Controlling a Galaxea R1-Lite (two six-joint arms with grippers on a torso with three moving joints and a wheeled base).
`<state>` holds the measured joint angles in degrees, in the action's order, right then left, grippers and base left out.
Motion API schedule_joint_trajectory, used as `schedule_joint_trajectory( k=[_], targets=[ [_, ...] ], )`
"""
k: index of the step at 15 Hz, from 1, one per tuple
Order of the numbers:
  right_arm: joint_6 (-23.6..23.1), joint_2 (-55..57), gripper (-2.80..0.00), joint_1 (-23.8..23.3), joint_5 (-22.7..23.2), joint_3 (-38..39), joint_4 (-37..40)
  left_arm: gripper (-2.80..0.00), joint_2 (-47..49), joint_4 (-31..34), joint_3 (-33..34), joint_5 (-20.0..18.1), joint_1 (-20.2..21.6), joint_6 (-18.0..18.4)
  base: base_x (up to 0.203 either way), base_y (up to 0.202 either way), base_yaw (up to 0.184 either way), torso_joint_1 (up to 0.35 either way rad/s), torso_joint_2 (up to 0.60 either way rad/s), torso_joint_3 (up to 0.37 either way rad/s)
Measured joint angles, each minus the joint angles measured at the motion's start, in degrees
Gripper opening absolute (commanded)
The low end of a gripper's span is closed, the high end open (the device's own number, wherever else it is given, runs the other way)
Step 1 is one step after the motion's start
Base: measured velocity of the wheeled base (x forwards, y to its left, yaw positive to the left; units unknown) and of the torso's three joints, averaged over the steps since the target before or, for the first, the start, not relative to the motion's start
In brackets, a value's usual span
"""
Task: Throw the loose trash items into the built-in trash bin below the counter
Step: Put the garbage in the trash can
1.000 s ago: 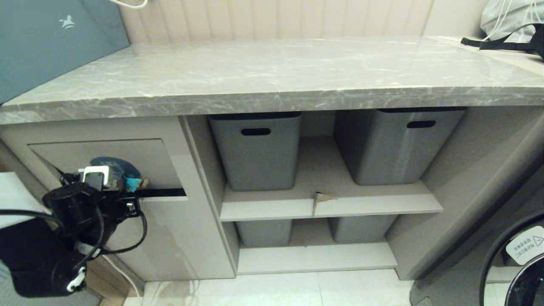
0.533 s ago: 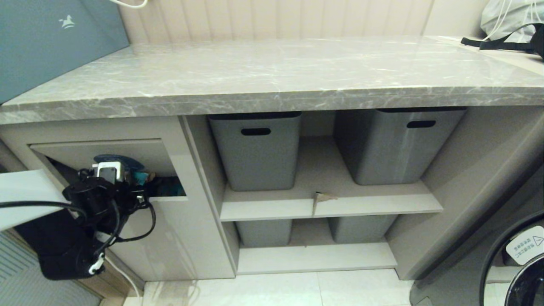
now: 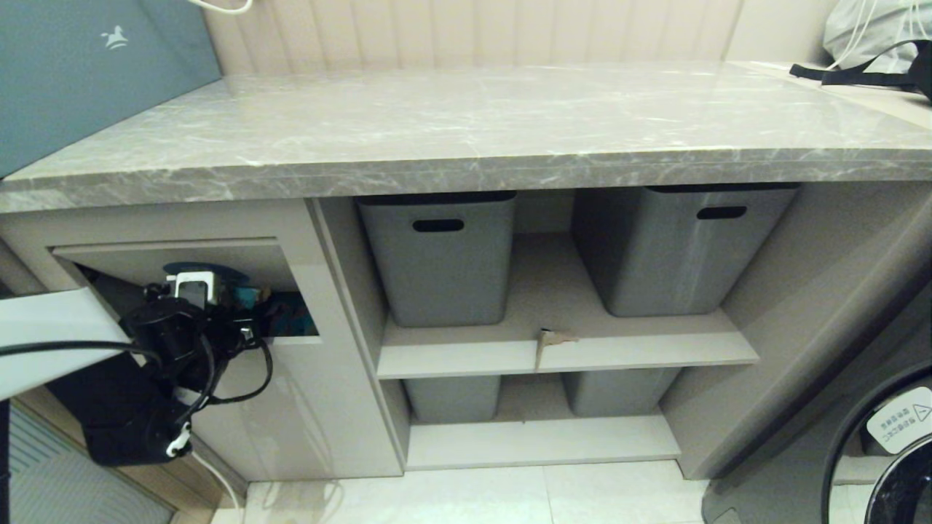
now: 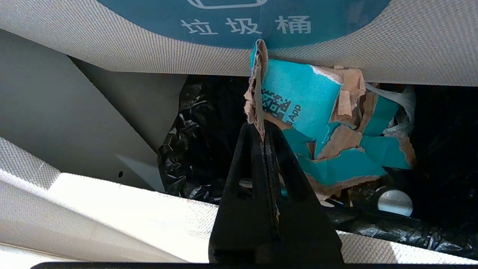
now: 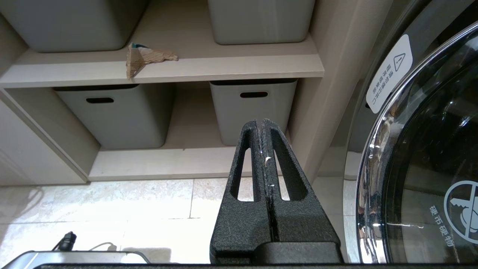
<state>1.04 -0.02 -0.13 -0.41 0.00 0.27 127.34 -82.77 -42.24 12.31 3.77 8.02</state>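
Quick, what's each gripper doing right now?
Left gripper: shut on the torn brown-and-teal paper scrap at the bin flap.
Right gripper: shut, empty.

Teal-brown crumpled paper (image 4: 298,97) at bin flap (image 4: 112,48) opening, tan cardboard (image 3: 551,339) on shelf edge

Teal-and-brown paper scrap (image 4: 298,97), blue sticker (image 4: 242,18), beige flap (image 3: 240,258), grey white-veined counter (image 3: 466,124)

blue sticker (image 4: 242,22): top cut off | bin interior (image 3: 291,320): dark, contents unclear
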Motion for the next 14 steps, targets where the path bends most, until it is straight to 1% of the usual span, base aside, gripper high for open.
schedule_joint_trajectory(
  k=[1,2,8,14],
  targets=[
    [0.01,0.00,-2.80,0.00,-0.02,0.00,0.00,-2.80,0.02,-0.02,-0.01,0.00,0.00,0.10,0.000,0.000,0.000,0.000,0.00,0.000],
    [0.01,0.00,-2.80,-0.02,-0.02,0.00,0.00,0.00,0.05,-0.11,-0.10,-0.04,0.00,0.10,0.000,0.000,0.000,0.000,0.00,0.000],
    [0.00,0.00,-2.80,0.00,-0.02,0.00,0.00,0.00,0.30,-0.19,-1.55,0.04,-0.02,0.11,0.000,0.000,0.000,0.000,0.00,0.000],
    [0.01,0.00,-2.80,0.02,-0.02,0.00,0.00,0.00,-2.69,-0.12,0.05,0.15,-0.27,-0.01,0.000,0.000,0.000,0.000,0.00,0.000]
  ],
)
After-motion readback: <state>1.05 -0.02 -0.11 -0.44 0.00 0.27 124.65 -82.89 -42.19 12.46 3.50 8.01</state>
